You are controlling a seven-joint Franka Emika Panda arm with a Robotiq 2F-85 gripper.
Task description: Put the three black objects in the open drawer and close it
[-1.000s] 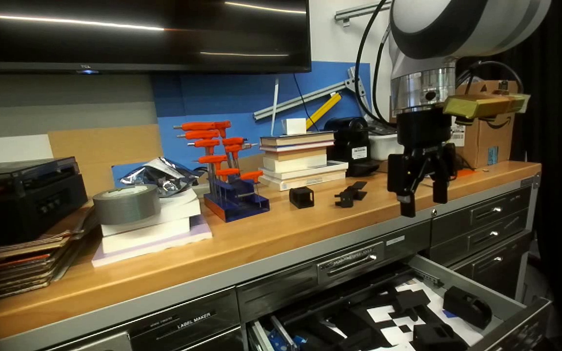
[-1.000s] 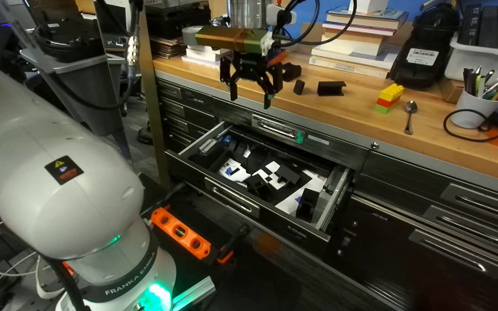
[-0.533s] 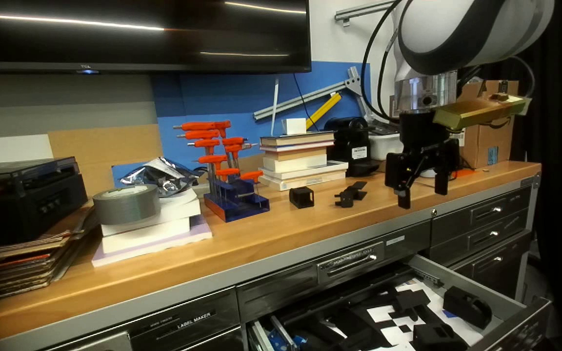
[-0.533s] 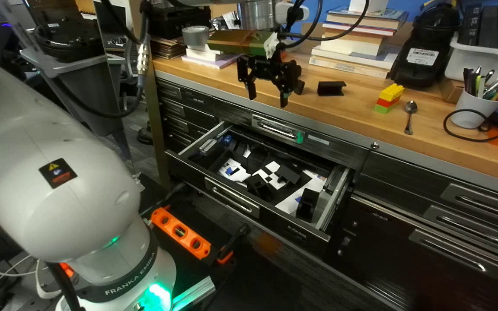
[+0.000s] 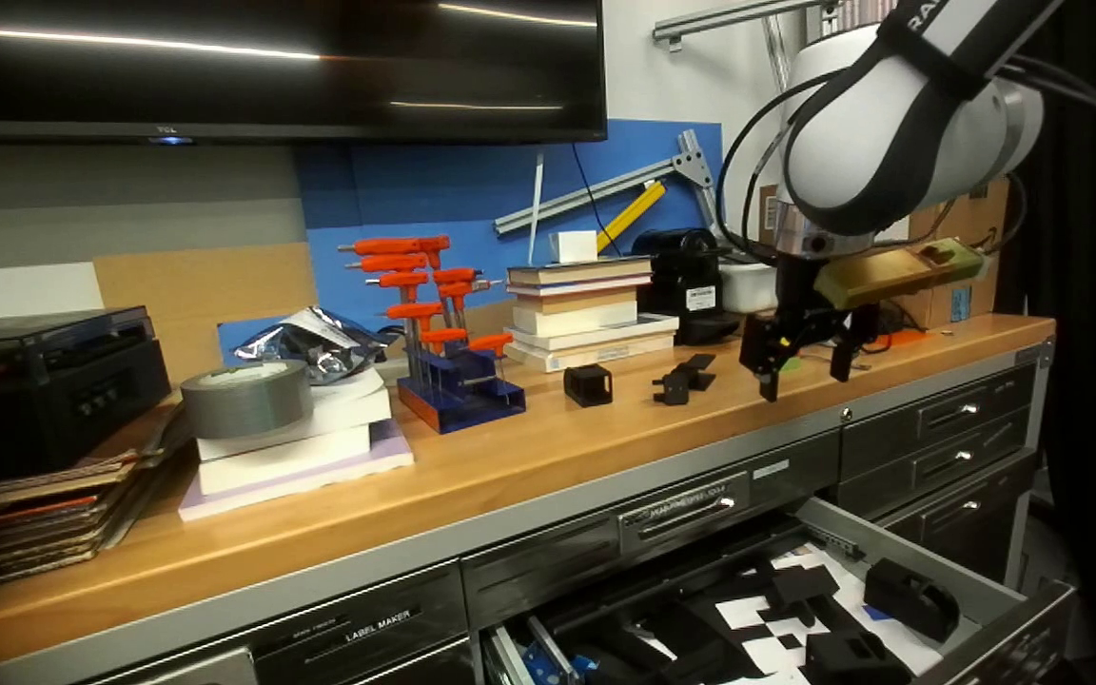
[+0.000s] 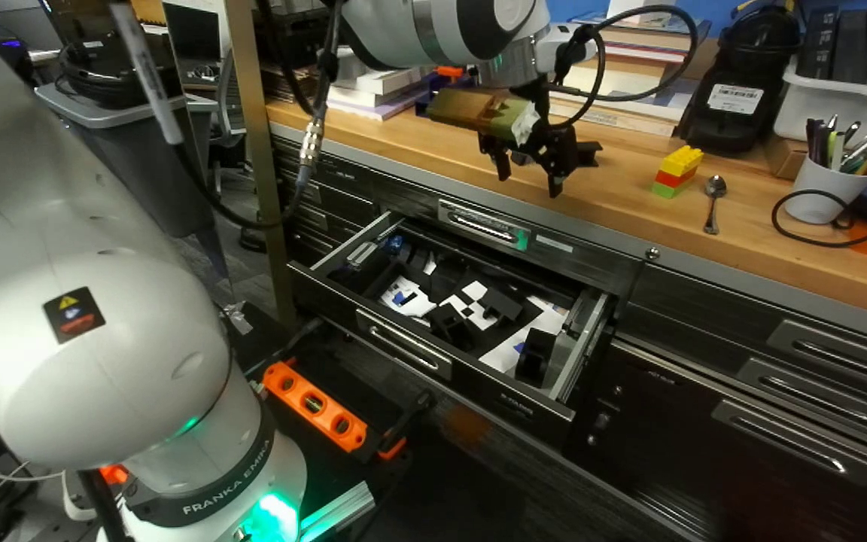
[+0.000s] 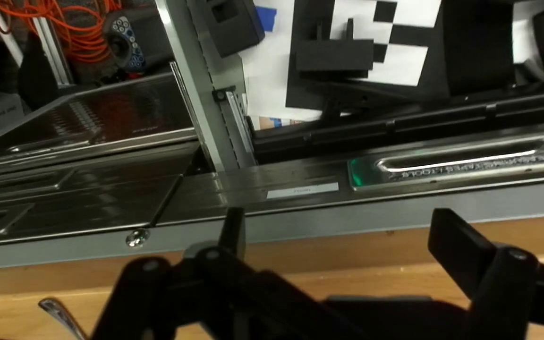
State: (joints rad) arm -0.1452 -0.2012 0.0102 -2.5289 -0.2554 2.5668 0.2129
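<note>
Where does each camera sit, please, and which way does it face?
In an exterior view, the camera stands in front of the bench, facing the dark screen; part of the arm and its hand show.
In an exterior view, the camera sits up near the robot's base, looking down at the open drawer; base, arm and hand show.
Wrist view: carried on the arm, looking down at the bench's front edge and drawer; the hand's fingers show.
Both exterior views share the drawer, bench, hand and tall book stack.
</note>
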